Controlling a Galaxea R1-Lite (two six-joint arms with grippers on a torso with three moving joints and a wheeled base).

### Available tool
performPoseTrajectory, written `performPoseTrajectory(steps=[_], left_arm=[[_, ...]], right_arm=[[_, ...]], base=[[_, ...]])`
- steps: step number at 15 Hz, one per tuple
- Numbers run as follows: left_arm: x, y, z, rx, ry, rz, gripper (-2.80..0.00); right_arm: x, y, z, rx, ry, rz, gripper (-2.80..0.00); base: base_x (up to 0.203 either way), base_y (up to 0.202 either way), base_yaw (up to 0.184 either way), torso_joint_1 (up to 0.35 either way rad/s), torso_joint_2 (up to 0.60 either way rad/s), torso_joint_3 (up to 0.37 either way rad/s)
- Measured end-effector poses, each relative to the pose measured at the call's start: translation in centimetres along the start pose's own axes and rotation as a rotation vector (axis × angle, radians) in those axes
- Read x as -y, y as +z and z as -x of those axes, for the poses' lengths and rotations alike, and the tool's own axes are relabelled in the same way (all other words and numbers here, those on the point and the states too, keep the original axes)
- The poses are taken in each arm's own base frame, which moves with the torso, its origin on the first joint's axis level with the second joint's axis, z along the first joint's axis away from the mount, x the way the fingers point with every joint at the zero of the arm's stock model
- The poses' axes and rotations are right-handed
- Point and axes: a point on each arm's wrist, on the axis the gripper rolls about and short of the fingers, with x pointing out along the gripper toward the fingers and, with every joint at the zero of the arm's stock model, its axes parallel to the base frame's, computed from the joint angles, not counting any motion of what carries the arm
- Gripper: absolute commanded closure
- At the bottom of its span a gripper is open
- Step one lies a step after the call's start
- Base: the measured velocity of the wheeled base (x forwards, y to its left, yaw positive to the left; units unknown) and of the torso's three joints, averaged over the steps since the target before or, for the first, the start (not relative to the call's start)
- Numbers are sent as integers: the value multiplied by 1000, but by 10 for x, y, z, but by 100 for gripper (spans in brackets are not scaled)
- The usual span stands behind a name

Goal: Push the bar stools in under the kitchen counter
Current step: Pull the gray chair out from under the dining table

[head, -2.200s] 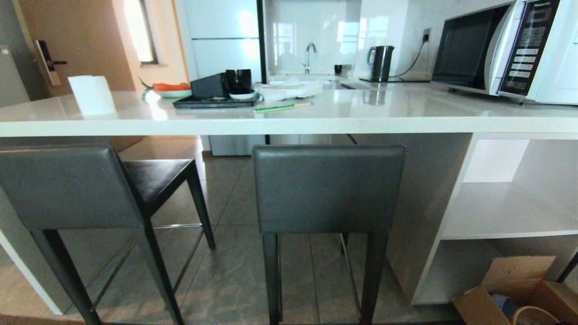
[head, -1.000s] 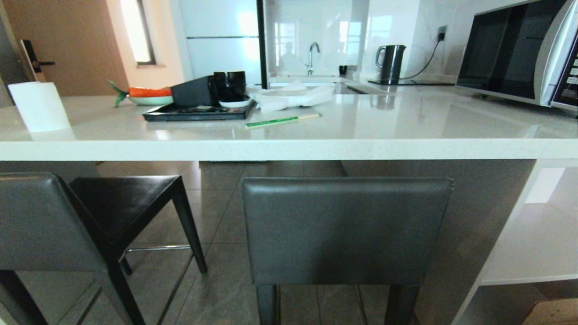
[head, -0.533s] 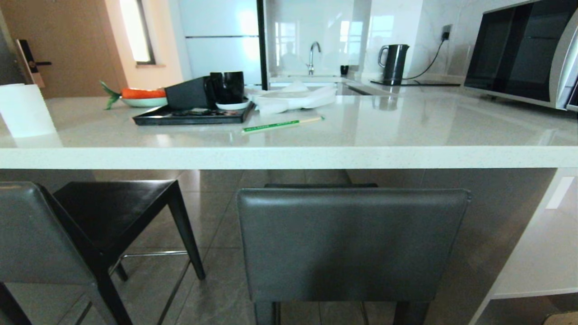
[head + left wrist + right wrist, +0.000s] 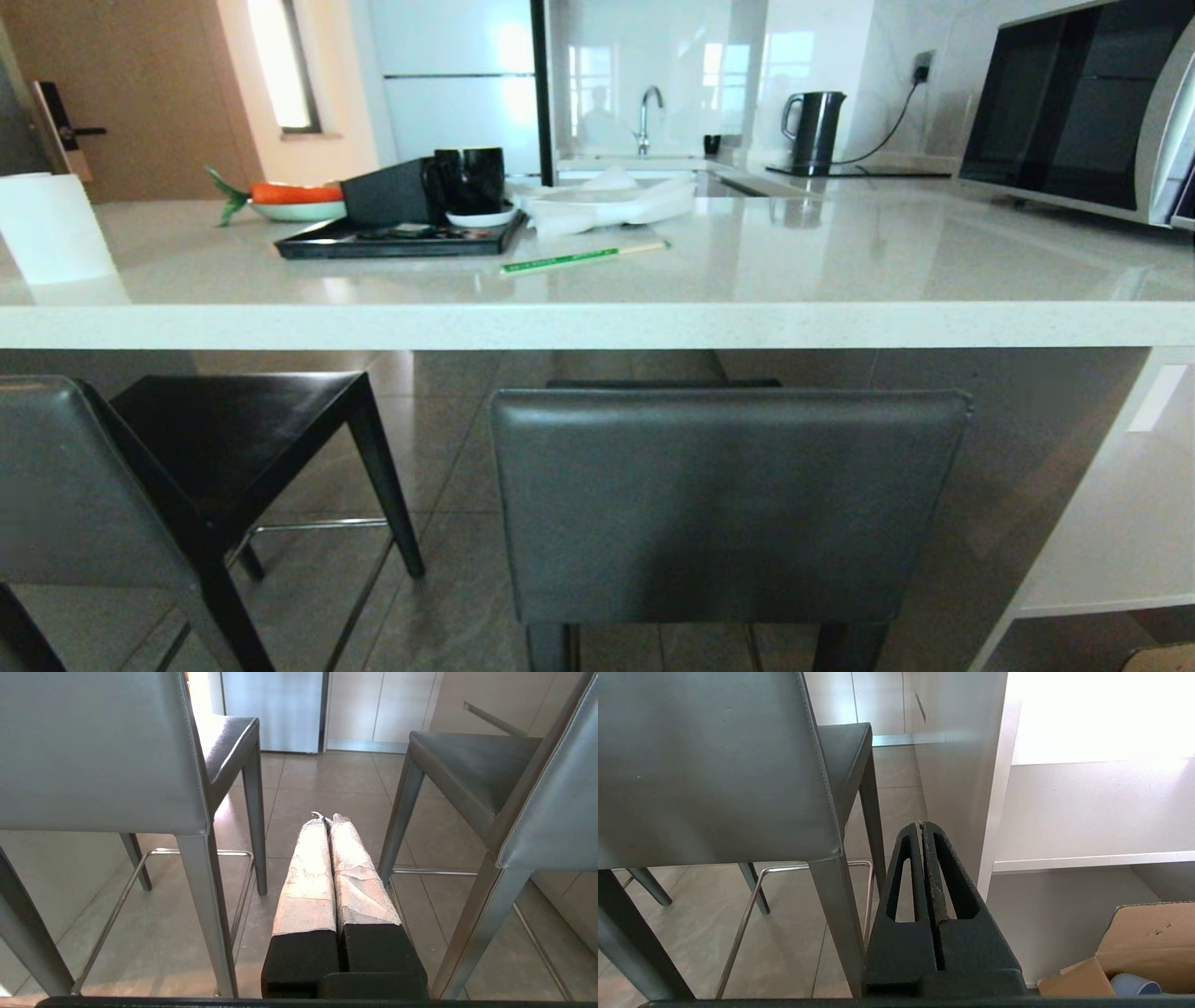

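Kitchen tabletop (image 4: 597,322) now looms closer; centre stool (image 4: 728,504) at 6 o'clock nearly tucked, both tools pressed together, left stool (image 4: 84,485) waiting

the bench (image 4: 653,322) is glossy white with fine speckles. the stools (image 4: 728,504) have dark grey backrests and black seats and legs. a black tray (image 4: 392,245) holds black cups; an orange carrot (image 4: 294,193) lies beside it. floor tiles (image 4: 448,597) are mottled grey-brown.

The chopstick sleeve (image 4: 583,256) bears print (too small to read).
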Motion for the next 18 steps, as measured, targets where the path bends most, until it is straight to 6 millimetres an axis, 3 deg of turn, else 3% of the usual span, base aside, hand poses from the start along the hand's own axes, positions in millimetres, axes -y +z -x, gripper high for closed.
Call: performPoseTrajectory(steps=[13,14,15,18], left_arm=[[0,0,0,3,1,-5,0],[0,0,0,3,1,1,0],[0,0,0,3,0,1,-280],[0,0,0,3,0,2,-280]], right_arm=[[0,0,0,1,7,33,0],[0,0,0,1,7,32,-280],[0,0,0,1,7,32,-280],[0,0,0,0,7,29,-280]], base=[[0,0,0,0,0,0],[0,0,0,0,0,0],[0,0,0,0,0,0],[0,0,0,0,0,0]])
